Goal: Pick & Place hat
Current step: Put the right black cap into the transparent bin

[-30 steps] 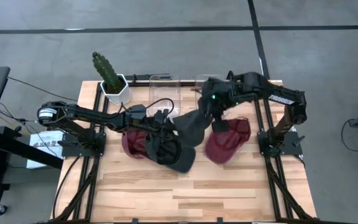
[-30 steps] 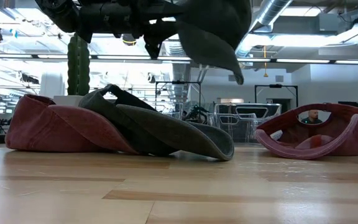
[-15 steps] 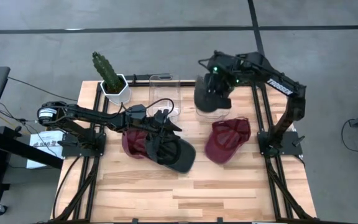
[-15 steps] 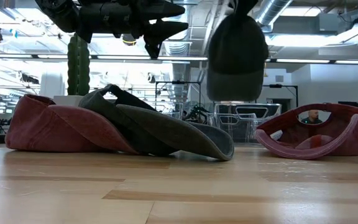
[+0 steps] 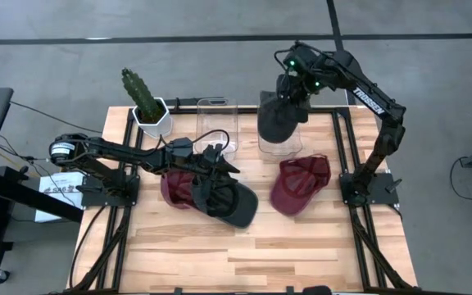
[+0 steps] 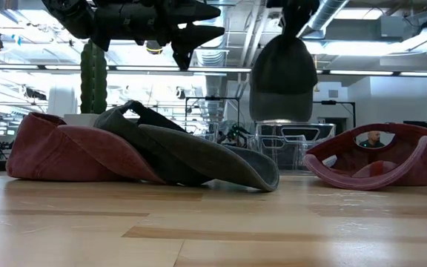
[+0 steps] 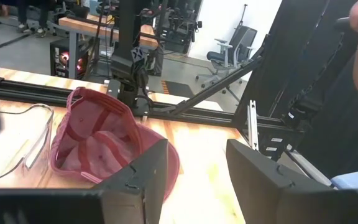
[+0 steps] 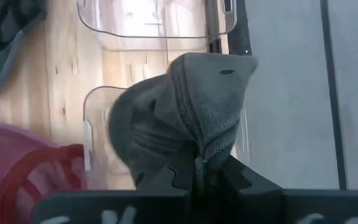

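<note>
My right gripper (image 5: 290, 97) is shut on a dark grey hat (image 5: 278, 120), which hangs in the air over a clear bin (image 5: 279, 150) near the table's far edge. The low view shows this hat (image 6: 282, 78) dangling well above the table. My left gripper (image 5: 222, 161) hovers open over a pile on the table's left. In that pile a second dark grey hat (image 5: 234, 201) lies partly on a maroon hat (image 5: 176, 189). Another maroon hat (image 5: 300, 184) rests upside down on the right. My right gripper pinches a bunched fold of the grey hat's crown (image 8: 206, 144) between its two fingers, coming from above and pointing down. The hat (image 8: 166, 118) hangs below the fingers, lifted clear of the table, above the clear bin (image 8: 97, 134).
A second clear bin (image 5: 215, 115) stands beside the first at the far edge. A cactus in a white pot (image 5: 147, 105) occupies the far left corner. Bare wood covers the near half of the table (image 5: 252, 254). Black frame rails run along both sides.
My right gripper has carried the grey hat from above the table's middle toward the far edge, over the clear bin. The hat, first spread with its brim sticking out, now hangs straight down below the fingers. The left arm stayed still.
</note>
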`<control>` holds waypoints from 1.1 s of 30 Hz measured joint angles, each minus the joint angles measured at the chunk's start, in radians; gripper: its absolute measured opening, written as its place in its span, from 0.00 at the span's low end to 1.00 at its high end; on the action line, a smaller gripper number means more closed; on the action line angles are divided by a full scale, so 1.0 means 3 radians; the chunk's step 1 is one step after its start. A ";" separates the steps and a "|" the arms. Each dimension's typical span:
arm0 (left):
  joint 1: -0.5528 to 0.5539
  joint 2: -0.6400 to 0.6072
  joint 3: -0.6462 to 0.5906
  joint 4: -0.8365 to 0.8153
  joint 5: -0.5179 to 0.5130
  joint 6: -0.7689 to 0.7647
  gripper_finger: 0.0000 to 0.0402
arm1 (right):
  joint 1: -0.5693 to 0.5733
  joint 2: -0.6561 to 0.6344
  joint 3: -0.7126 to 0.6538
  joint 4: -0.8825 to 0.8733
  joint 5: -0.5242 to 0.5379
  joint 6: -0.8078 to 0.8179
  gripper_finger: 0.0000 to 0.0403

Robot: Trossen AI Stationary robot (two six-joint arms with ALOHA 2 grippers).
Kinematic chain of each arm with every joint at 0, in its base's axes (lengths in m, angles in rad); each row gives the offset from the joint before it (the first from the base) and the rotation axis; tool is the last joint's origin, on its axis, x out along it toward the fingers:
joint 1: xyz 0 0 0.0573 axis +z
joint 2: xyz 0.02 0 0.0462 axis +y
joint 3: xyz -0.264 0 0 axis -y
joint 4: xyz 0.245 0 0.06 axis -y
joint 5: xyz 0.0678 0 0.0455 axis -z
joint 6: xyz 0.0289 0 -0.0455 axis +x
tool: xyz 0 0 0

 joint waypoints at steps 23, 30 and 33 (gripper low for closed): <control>0.0000 0.0000 -0.0001 0.0028 0.0000 0.0001 0.40 | -0.0322 0.0483 -0.0590 0.0557 -0.0071 -0.1141 0.04; 0.0000 0.0000 -0.0001 0.0028 0.0000 0.0001 0.40 | -0.0405 0.0705 -0.0590 0.0583 0.0096 -0.1177 0.04; 0.0000 0.0000 -0.0003 0.0028 0.0000 0.0001 0.40 | -0.0456 0.0705 -0.0590 0.0596 0.0137 -0.1177 0.04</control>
